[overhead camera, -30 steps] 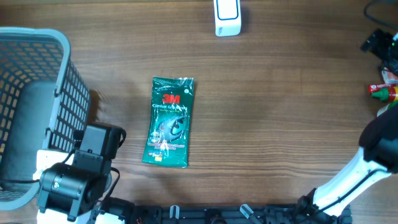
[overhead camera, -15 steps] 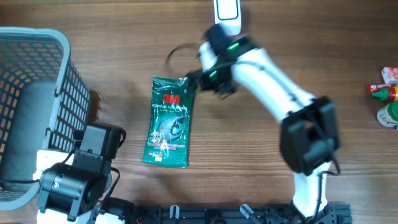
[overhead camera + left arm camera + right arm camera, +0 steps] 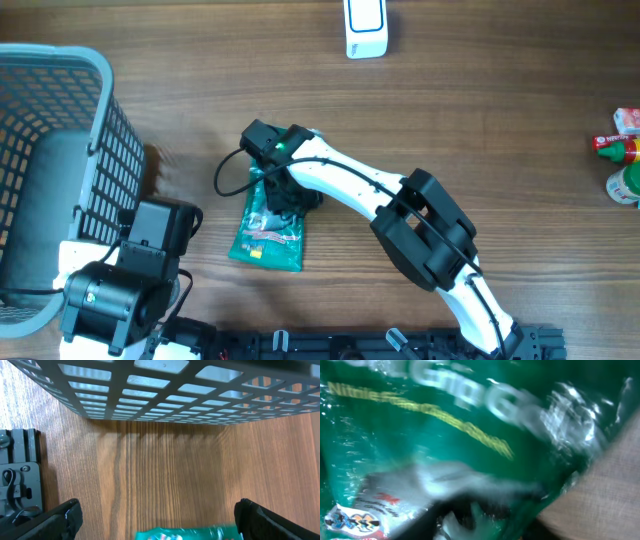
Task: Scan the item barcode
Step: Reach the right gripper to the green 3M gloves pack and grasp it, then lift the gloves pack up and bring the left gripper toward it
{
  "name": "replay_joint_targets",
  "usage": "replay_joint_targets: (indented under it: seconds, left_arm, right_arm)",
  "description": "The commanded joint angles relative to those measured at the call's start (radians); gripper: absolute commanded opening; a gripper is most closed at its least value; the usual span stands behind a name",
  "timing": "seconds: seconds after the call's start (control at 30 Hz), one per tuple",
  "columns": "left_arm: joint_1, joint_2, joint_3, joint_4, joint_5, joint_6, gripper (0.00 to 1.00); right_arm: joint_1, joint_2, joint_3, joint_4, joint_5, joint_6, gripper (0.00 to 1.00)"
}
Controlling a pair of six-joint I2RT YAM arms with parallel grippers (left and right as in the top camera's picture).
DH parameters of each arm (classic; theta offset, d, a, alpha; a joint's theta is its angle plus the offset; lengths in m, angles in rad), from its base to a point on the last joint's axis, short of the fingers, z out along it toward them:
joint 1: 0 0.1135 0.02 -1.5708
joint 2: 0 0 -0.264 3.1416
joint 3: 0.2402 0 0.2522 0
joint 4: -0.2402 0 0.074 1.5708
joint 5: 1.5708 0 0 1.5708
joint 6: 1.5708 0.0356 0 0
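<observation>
The item is a green 3M packet lying flat on the wooden table. Its upper half is hidden under my right gripper, which is pressed down onto it. In the right wrist view the packet fills the frame, blurred and crinkled, and the fingers cannot be made out, so the jaws' state does not show. In the left wrist view my left gripper is open, with the packet's end lying between its fingertips at the bottom edge. A white scanner stands at the far edge.
A grey mesh basket stands at the left, its wall just ahead of the left gripper. Bottles and small packs sit at the right edge. The right arm stretches diagonally across the middle of the table.
The right arm swung in from the right, passed the packet's top edge and came down onto its upper half. The left arm has not moved.
</observation>
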Motion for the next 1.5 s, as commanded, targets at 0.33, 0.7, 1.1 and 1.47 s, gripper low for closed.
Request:
replay_joint_targets:
  seconds: [0.33,0.7,1.1,1.47]
  left_arm:
    - [0.005,-0.002,0.001,-0.001,-0.010,0.001,1.00]
    - [0.005,-0.002,0.001,-0.001,-0.010,0.002,1.00]
    - [0.005,-0.002,0.001,0.045,-0.010,0.001,1.00]
    - [0.005,0.020,0.001,0.209,0.357,-0.010,1.00]
  right_arm:
    - [-0.386,-0.037,0.042,-0.581,-0.672,-0.023,0.04]
    - [-0.454,-0.039,0.042,-0.431,-0.192,-0.071,0.04]
    - [-0.454,-0.457,0.042,-0.346,-0.332,-0.644,0.04]
    - [-0.454,-0.730,0.038,-0.414,-0.551,-0.946,0.04]
